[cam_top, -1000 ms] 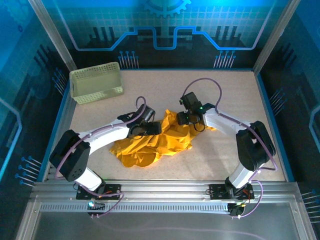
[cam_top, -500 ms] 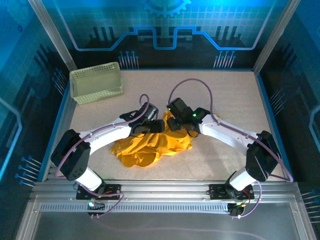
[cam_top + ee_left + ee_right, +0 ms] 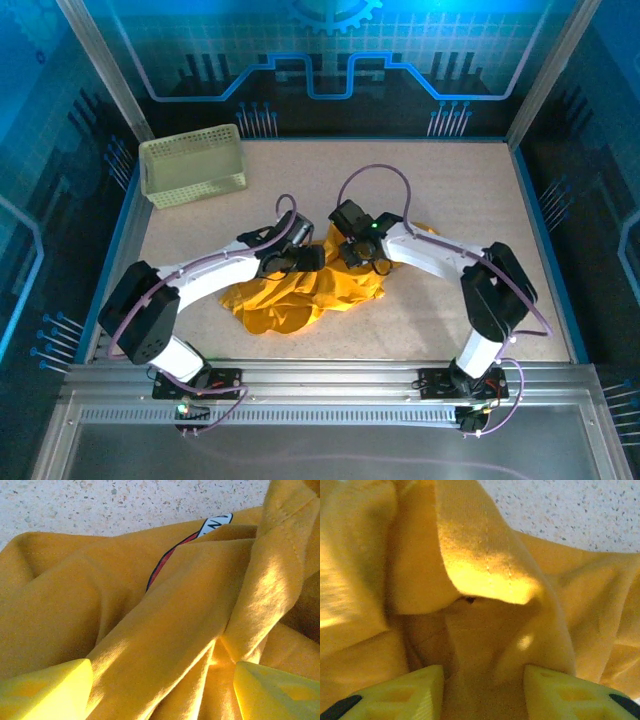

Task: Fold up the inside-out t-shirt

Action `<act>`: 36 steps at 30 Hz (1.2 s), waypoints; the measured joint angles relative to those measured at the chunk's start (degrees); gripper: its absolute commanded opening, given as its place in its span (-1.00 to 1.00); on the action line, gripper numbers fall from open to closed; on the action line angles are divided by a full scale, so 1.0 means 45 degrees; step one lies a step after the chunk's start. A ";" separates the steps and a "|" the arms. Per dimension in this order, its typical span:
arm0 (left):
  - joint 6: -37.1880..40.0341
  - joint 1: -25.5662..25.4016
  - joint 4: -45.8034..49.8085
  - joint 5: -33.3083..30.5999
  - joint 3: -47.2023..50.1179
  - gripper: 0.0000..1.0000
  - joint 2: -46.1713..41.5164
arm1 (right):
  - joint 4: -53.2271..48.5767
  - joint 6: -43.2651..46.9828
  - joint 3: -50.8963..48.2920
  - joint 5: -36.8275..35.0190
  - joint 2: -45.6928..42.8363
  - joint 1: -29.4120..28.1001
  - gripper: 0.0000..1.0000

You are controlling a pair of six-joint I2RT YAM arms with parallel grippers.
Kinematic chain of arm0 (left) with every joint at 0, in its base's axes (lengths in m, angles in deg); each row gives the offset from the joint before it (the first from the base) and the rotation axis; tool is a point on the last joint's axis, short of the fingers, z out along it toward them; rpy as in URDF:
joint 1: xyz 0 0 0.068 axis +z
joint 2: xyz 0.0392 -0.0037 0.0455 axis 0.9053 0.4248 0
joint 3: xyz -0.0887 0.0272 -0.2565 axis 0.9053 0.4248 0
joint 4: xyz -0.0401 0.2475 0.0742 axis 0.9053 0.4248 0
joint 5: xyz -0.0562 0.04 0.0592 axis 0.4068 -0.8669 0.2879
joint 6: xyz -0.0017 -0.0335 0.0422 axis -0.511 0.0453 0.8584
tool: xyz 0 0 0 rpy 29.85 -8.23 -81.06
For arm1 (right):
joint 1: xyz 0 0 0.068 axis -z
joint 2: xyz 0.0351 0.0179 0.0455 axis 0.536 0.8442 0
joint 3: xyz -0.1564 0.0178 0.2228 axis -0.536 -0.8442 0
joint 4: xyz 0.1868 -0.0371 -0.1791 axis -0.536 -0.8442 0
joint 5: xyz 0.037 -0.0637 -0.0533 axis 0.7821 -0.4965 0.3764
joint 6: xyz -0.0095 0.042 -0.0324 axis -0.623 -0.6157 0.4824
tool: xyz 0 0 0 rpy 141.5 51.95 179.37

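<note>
A table-top folding job in its opening stage: the inside-out t-shirt (image 3: 300,290) lies in a crumpled mustard heap at the middle of the table (image 3: 480,180), with the pale green basket (image 3: 193,165) well apart at 10 o'clock. Over the past second the right gripper (image 3: 352,250) has shifted a little near the heap's 1 o'clock edge and kept its height, while the left gripper (image 3: 300,257) has held its place at about 11 o'clock. The heap itself has hardly shifted.

From the left wrist, the yellow fingers (image 3: 45,690) stand wide apart with loose folds running between them, nothing pinched. Part of a printed graphic shows near the far edge. From the right wrist, the fingers (image 3: 390,690) are narrower-set and straddle a raised fold, though a gap remains on either side and no firm pinch is visible.

Both claws now flank the same upper edge of the garment — a likely prelude to lifting and spreading it. No fold has been made yet.
</note>
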 measured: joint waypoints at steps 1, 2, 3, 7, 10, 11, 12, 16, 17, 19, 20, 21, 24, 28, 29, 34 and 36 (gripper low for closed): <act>0.0000 0.0000 -0.0005 0.0000 0.0039 0.50 -0.0073 | -0.0024 -0.0005 0.0019 -0.0087 0.0141 0.0000 -0.02; 0.0000 0.0000 -0.0005 -0.0005 0.0083 0.50 -0.0151 | -0.0087 0.0000 0.0049 -0.0194 0.0277 0.0000 -0.05; 0.0000 0.0015 -0.0015 -0.0005 0.0121 0.50 -0.0243 | -0.0117 0.0000 0.0049 -0.0282 0.0384 0.0000 -0.11; 0.0000 0.0083 -0.0039 -0.0010 0.0151 0.50 -0.0374 | -0.0219 -0.0039 0.0049 -0.0393 0.0481 0.0000 -0.43; 0.0000 0.0107 -0.0039 -0.0015 0.0155 0.50 -0.0374 | -0.0228 -0.0063 0.0049 -0.0384 0.0423 -0.0005 -0.65; 0.0000 0.0112 -0.0044 -0.0015 0.0155 0.50 -0.0374 | -0.0233 -0.0058 0.0049 -0.0384 0.0335 -0.0010 -0.69; 0.0000 0.0131 -0.0039 -0.0010 0.0155 0.50 -0.0374 | -0.0238 -0.0039 0.0049 -0.0384 0.0194 -0.0029 -0.74; -0.0131 0.0219 -0.0112 0.0063 0.0175 0.51 -0.0379 | -0.0209 0.0204 0.0034 -0.0262 -0.0874 -0.0141 -0.84; -0.0180 0.0253 -0.0131 0.0063 0.0175 0.50 -0.0379 | -0.0165 0.0219 0.0000 -0.0228 -0.1268 -0.0155 -0.84; -0.0228 0.0306 -0.0141 0.0063 0.0175 0.50 -0.0432 | -0.0053 0.0262 -0.0112 -0.0121 -0.2025 -0.0160 -0.84; -0.0228 0.0325 -0.0141 0.0068 0.0175 0.50 -0.0495 | 0.0019 0.0296 -0.0189 -0.0024 -0.2395 -0.0155 -0.84; -0.0223 0.0325 -0.0146 0.0112 0.0175 0.50 -0.0593 | 0.0126 0.0316 -0.0296 0.0068 -0.2744 -0.0155 -0.84; -0.0214 0.0325 -0.0287 0.0384 0.0185 0.50 -0.1010 | 0.0607 0.0403 -0.0801 0.0539 -0.3628 -0.0146 -0.87; -0.0185 0.0321 -0.0729 0.0933 0.0199 0.43 -0.1899 | 0.1491 0.0403 -0.1928 0.1452 -0.4493 -0.0058 -0.92; -0.0185 0.0306 -0.0894 0.1122 0.0199 0.39 -0.2132 | 0.1729 0.0393 -0.2263 0.1676 -0.4668 -0.0053 -0.95; 0.0000 -0.0087 -0.1535 0.1977 0.0194 0.05 -0.2438 | 0.2807 0.0209 -0.3483 0.2569 -0.5076 -0.0039 -1.00; 0.0024 -0.0364 -0.1695 0.2331 0.0194 -0.06 -0.2395 | 0.3191 0.0092 -0.3779 0.2837 -0.5124 -0.0034 -1.00</act>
